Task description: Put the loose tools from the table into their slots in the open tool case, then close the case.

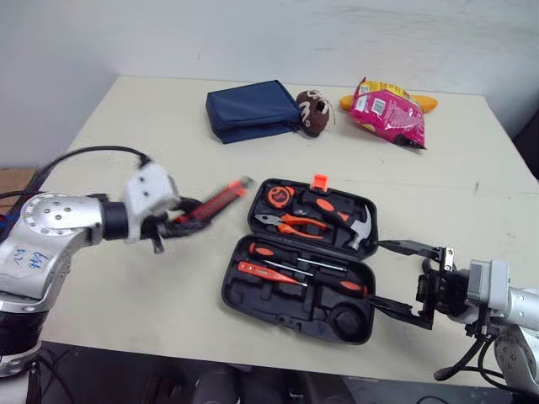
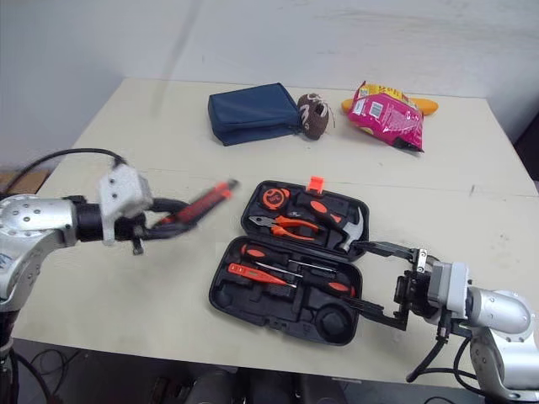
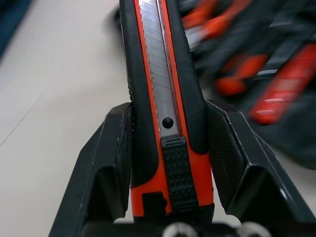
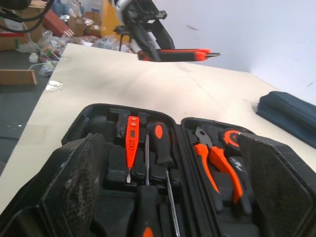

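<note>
The open black tool case [image 1: 253, 295] lies on the cream table right of centre. Its slots hold a tape measure [image 1: 278, 195], orange pliers [image 1: 290, 224], a hammer [image 1: 341, 219] and screwdrivers [image 1: 295, 265]. My left gripper [image 1: 181, 215] hovers to the left of the case, shut on a red and black utility knife [image 1: 215, 202] that points toward the case. In the left wrist view the knife [image 3: 165, 98] sits squeezed between both fingers. My right gripper [image 1: 400, 276] is open at the case's right edge, one finger at each half of the case, held in the air above it.
At the back of the table lie a blue pouch [image 1: 250, 109], a small brown toy football [image 1: 312, 112] and a pink snack bag [image 1: 387, 114]. The table's front edge [image 1: 168, 345] runs just below the case.
</note>
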